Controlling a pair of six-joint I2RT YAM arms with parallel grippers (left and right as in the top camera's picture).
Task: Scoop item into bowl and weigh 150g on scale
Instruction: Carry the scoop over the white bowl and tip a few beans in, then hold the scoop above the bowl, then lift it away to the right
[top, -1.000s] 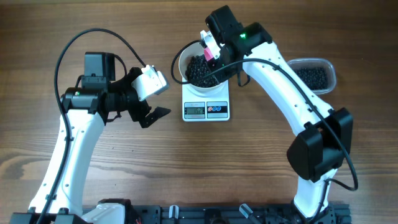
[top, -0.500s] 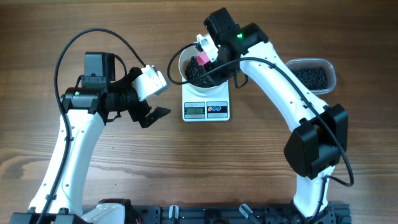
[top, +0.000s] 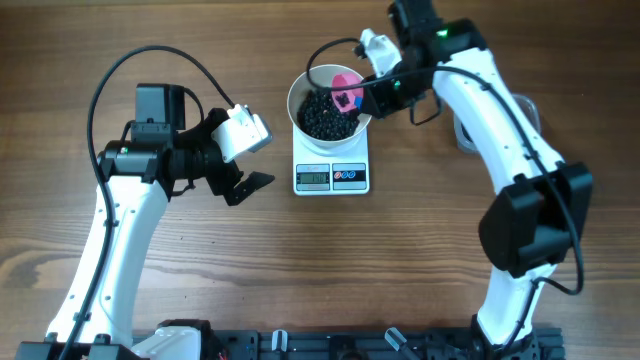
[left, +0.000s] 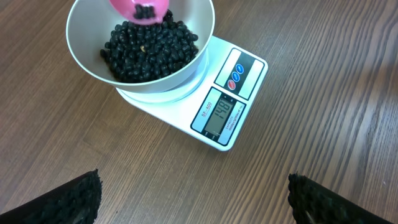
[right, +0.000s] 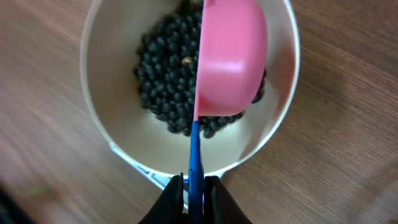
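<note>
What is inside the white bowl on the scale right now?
A heap of black beans, with the pink scoop tipped over them, a few beans in it. The scoop hides the beans beneath it; the heap covers the bottom of the bowl.

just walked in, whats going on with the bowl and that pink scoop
The right gripper is shut on the blue handle of a pink plastic scoop, which is tipped on its side over a round white bowl. The bowl sits on a small flat white kitchen scale and holds a heap of tiny black beads. The left gripper hangs open left of the scale, holding nothing.
</note>
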